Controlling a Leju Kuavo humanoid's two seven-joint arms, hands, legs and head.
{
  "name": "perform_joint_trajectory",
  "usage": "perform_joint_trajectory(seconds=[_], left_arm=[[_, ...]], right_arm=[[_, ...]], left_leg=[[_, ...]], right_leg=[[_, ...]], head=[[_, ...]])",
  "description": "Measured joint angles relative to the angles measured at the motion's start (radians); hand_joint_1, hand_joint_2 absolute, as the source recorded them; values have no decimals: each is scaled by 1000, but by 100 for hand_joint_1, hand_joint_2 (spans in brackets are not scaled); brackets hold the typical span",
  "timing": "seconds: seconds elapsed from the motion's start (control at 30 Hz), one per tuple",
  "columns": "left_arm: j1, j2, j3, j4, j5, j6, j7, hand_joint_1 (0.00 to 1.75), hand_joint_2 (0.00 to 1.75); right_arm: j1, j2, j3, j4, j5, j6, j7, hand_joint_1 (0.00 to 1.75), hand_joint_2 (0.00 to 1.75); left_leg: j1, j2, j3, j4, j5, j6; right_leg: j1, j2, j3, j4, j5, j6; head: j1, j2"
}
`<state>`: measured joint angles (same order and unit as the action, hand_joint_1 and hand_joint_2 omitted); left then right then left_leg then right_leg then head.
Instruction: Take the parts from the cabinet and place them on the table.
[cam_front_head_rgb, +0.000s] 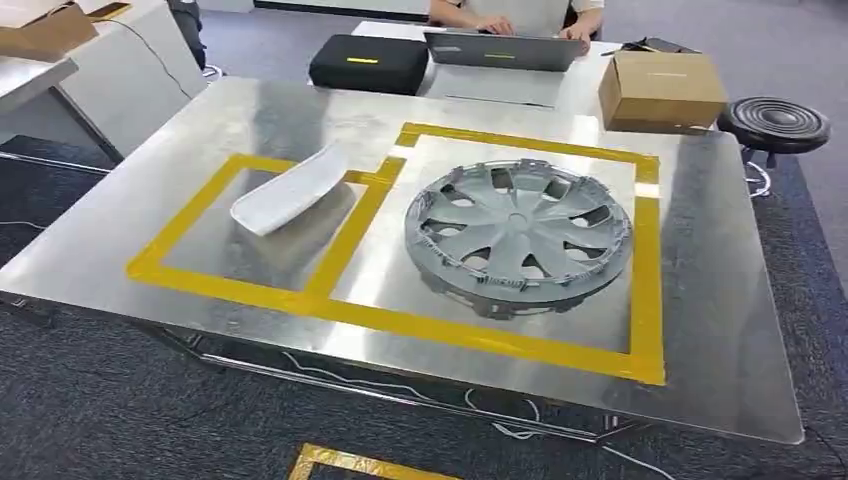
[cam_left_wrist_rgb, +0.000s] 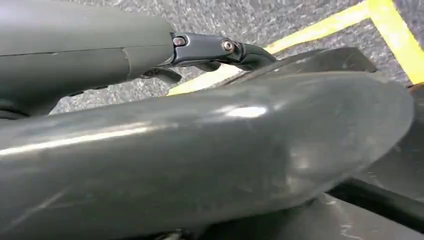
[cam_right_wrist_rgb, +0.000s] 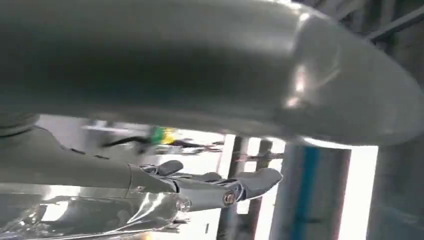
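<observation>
1. The wheel cover (cam_front_head_rgb: 518, 238) lay flat on the metal table (cam_front_head_rgb: 720, 330), inside the larger yellow-taped box (cam_front_head_rgb: 648, 270); being round, it had no long axis
2. The white trim part (cam_front_head_rgb: 290, 188) lay beside the wheel cover, long axis slanting away from it, one end touching the tape
3. Left hand (cam_left_wrist_rgb: 215, 50) and right hand (cam_right_wrist_rgb: 210, 187) each held nothing; whether the fingers were spread or curled, I could not tell
4. Risk, as I judged it: a careless reach could nudge the trim part further across the tape

The left hand (cam_left_wrist_rgb: 210, 52) is held back with nothing in it. The right hand (cam_right_wrist_rgb: 220, 187) is held back too, fingers straight and empty.
</observation>
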<state>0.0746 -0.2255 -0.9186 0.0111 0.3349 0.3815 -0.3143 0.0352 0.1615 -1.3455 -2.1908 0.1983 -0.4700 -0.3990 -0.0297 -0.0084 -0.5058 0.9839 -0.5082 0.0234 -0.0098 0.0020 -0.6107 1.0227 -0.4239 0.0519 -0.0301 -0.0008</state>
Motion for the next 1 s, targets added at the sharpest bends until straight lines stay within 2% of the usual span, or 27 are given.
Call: perform_joint_trajectory(seconds=[0.07, 0.13, 0.17, 0.2, 0.27, 0.3, 0.33, 0.37, 0.43, 0.5, 0.63, 0.7, 0.73, 0.77, 0.8, 0.87, 0.93, 1.0], left_arm=[[-3, -6, 0, 0, 0, 22, -5, 0, 0], [-6, -8, 0, 0, -5, 21, -1, 0, 0], [-8, -10, -1, 0, -11, 16, 12, 0, 0], [-11, -10, -3, 0, -14, 12, 19, 0, 0], [-16, -12, -5, 0, -20, 7, 37, 0, 0], [-17, -12, -5, 0, -22, 12, 39, 0, 0], [-17, -13, -6, 0, -22, 20, 39, 0, 0], [-17, -14, -6, 0, -22, 25, 38, 0, 0], [-17, -14, -6, 0, -21, 29, 33, 0, 0], [-18, -14, -6, 0, -18, 28, 27, 0, 0], [-19, -14, -6, 0, -14, -4, 35, 0, 0], [-22, -12, -7, 0, -16, -35, 40, 0, 0], [-23, -11, -8, 0, -22, -48, 41, 0, 0], [-23, -8, -10, 0, -29, -54, 40, 0, 0], [-24, -7, -12, 0, -38, -59, 39, 0, 0], [-25, 1, -16, 0, -56, -73, 29, 0, 0], [-25, 9, -25, 0, -70, -86, 18, 0, 0], [-26, 16, -34, 0, -79, -99, 12, 0, 0]], right_arm=[[9, 46, -9, 5, 15, -68, 72, 0, 175], [27, 83, -6, 46, 81, -183, 253, 0, 175], [24, 98, -6, 86, 132, -212, 358, 0, 175], [20, 105, -7, 118, 179, -219, 423, 0, 0], [26, 132, -4, 222, 394, -223, 627, 0, 0], [42, 141, 12, 260, 484, -224, 760, 0, 0], [66, 147, 40, 290, 540, -224, 887, 0, 0], [89, 149, 70, 309, 562, -224, 986, 0, 0], [113, 155, 125, 337, 583, -225, 1076, 0, 0], [131, 157, 158, 366, 546, -225, 1088, 0, 0], [199, 167, 272, 498, 230, -225, 1098, 0, 0], [256, 180, 402, 604, -7, -224, 1099, 0, 0], [286, 183, 498, 664, -96, -202, 1103, 0, 0], [306, 189, 585, 728, -124, -152, 1103, 0, 0], [318, 192, 652, 784, -115, -74, 1103, 0, 0], [320, 193, 751, 890, -90, 112, 1102, 0, 0], [320, 193, 822, 981, -96, 182, 1092, 0, 0], [323, 193, 869, 1039, -101, 216, 1078, 0, 0]], left_leg=[[0, 0, 0, 0, 0, 0], [1, -2, 0, 0, 1, 0], [1, -2, 1, 0, 1, 0], [0, -1, 1, 0, 1, 0], [-1, 0, 3, 0, 0, 0], [-1, -1, 3, 0, 0, 0], [-1, -3, 2, 0, 0, 0], [-2, -3, 2, 0, 1, 1], [-2, -2, 3, 0, 0, 0], [-1, -1, 4, 0, 0, 0], [0, -2, 4, -1, 0, 0], [0, -5, 4, -1, 0, 0], [0, -5, 4, -1, 0, -1], [0, -5, 4, -2, 0, -1], [0, -5, 4, -2, 0, -1], [-1, -6, 5, -2, 1, -2], [-1, -10, 4, -2, 1, -2], [-1, -10, 4, -3, 2, -3]], right_leg=[[0, -1, 1, 0, 0, 0], [1, -3, 2, 0, -1, -1], [0, -3, 2, 0, 0, -1], [0, -1, 2, 0, 0, -1], [-1, 0, 3, 0, 0, -1], [-1, -1, 3, 0, 0, -1], [-1, -3, 4, 0, -1, 0], [-2, -4, 4, 0, -1, 0], [-2, -1, 3, 0, -1, 0], [-1, 1, 4, 0, -1, 0], [-1, -2, 5, 0, -2, -1], [0, -4, 6, 0, -2, -2], [0, -4, 6, 1, -3, -2], [0, -4, 5, 1, -3, -2], [0, -4, 5, 1, -3, -3], [0, -4, 4, 1, -3, -3], [0, -7, 6, 1, -4, -4], [-1, -7, 6, 1, -4, -4]], head=[[0, 0], [1, 0], [0, 0], [1, 0], [0, 0], [1, 0], [1, 0], [1, 0], [1, 0], [0, 0], [0, 0], [0, 0], [2, 0], [-1, 0], [1, 0], [0, 0], [0, 0], [1, 0]])
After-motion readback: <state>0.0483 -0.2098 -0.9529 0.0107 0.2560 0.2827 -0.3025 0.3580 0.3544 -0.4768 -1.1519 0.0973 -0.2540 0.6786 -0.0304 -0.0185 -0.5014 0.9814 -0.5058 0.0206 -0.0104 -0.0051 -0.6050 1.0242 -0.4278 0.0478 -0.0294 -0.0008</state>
